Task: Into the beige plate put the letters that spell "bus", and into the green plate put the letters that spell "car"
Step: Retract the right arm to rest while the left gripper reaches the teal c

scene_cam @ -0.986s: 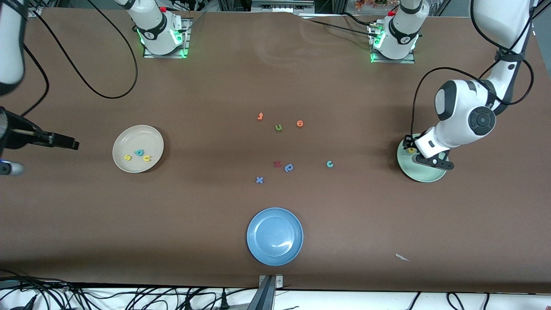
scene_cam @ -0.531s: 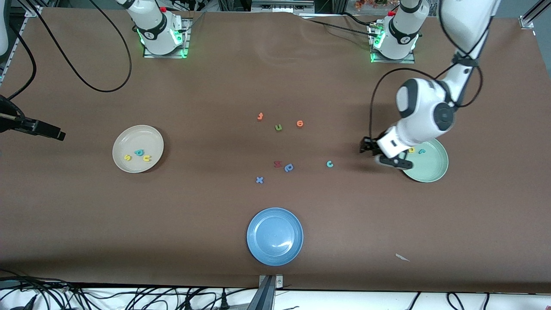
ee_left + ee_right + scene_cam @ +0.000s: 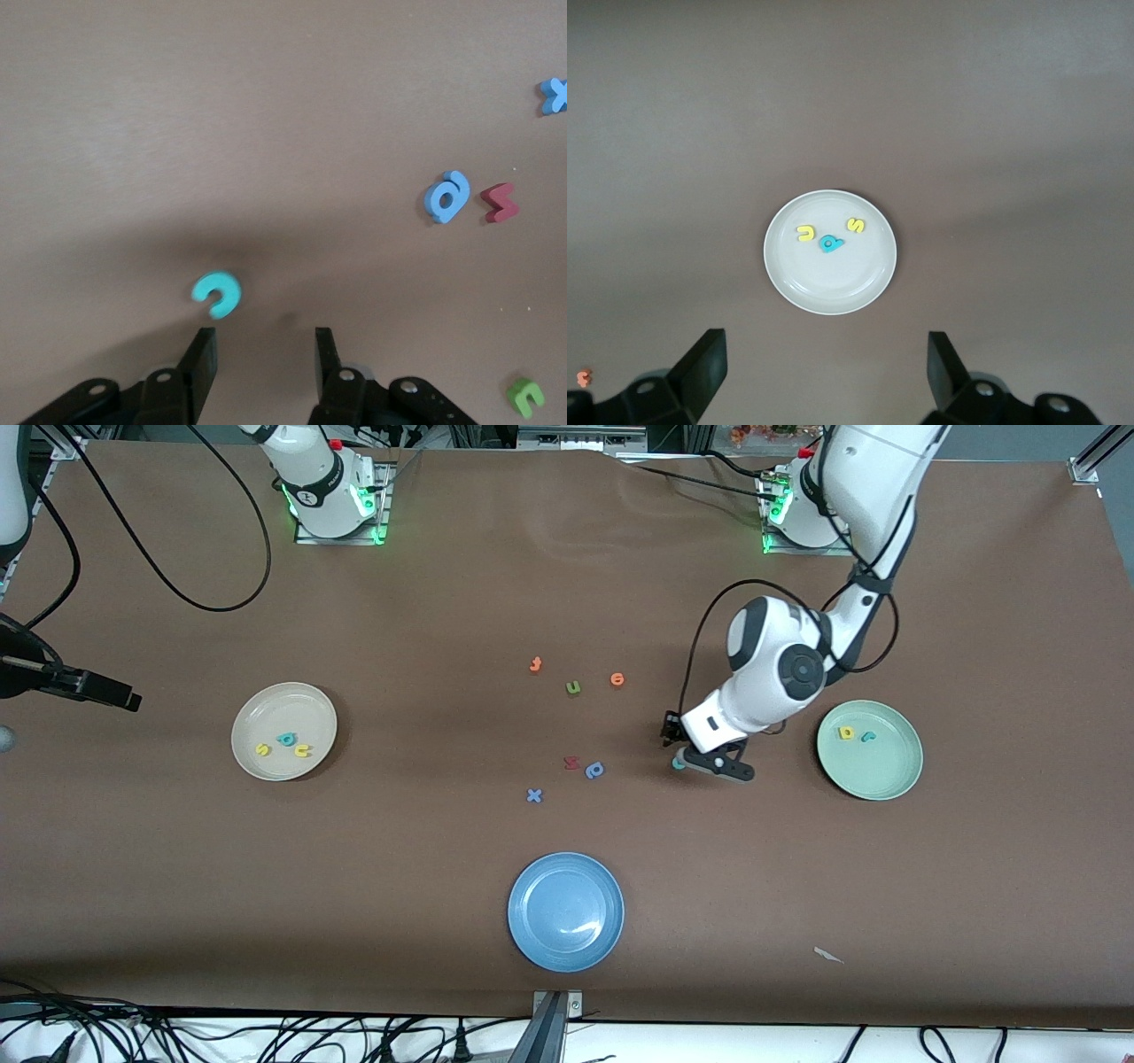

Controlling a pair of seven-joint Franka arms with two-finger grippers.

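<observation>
- Teal c (image 3: 216, 295) flat on desk (image 3: 399, 850), between green plate (image 3: 890, 779) and blue p (image 3: 594, 770); nothing gripping it.
- Left hand (image 3: 262, 352) low over desk just beside c, fingers (image 3: 202, 352) part-spread, nothing pinched.
- Yellow a (image 3: 846, 733) and teal r (image 3: 868, 736) lying in green plate.
- Teal b (image 3: 830, 243), yellow u (image 3: 806, 233), yellow s (image 3: 856, 225) lying in beige plate (image 3: 797, 283).
- Right hand (image 3: 828, 367) high above beige plate, waiting, fingers spread wide, nothing between them.
- Blue plate (image 3: 532, 939) nearest the camera.
</observation>
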